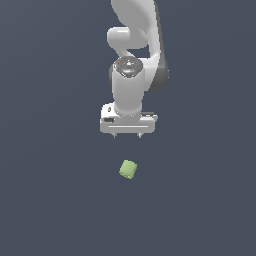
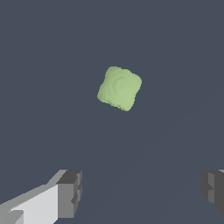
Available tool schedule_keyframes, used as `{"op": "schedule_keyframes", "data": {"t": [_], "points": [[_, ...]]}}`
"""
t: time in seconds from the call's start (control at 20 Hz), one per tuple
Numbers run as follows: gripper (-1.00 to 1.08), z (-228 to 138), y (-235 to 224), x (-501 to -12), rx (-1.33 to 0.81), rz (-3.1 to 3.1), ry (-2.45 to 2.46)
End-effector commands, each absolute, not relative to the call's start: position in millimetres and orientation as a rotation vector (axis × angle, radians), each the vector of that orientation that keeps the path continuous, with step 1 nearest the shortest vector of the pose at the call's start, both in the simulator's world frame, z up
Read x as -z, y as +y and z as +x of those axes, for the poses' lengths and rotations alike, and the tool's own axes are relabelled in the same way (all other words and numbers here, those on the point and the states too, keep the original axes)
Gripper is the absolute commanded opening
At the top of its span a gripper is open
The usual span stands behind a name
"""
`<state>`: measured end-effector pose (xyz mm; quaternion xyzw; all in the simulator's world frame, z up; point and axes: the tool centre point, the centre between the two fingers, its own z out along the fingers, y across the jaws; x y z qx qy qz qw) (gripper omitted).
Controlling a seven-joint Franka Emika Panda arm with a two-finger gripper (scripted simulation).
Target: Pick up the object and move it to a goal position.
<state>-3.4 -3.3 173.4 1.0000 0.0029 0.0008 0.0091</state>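
One green cube (image 1: 128, 169) on floor, pincer (image 1: 128, 135) spread, apart

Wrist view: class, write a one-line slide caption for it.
Open gripper poised apart from a small light-green cube lying on the dark surface, not yet grasped.

My white arm (image 1: 131, 60) reaches straight down, wrist vertical, gripper (image 1: 128, 135) spread wide with both fingers (image 2: 70, 192) parted and nothing between them.
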Motion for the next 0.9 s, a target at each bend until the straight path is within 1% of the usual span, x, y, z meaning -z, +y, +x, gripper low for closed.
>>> {"op": "schedule_keyframes", "data": {"t": [0.0, 0.5, 0.85], "points": [[1.00, -3, -3, -173, -0.002, 3.123, 0.009], [1.00, 3, 3, -181, -0.031, 3.131, 0.055], [1.00, 7, 2, -177, -0.028, 3.132, 0.020]]}}
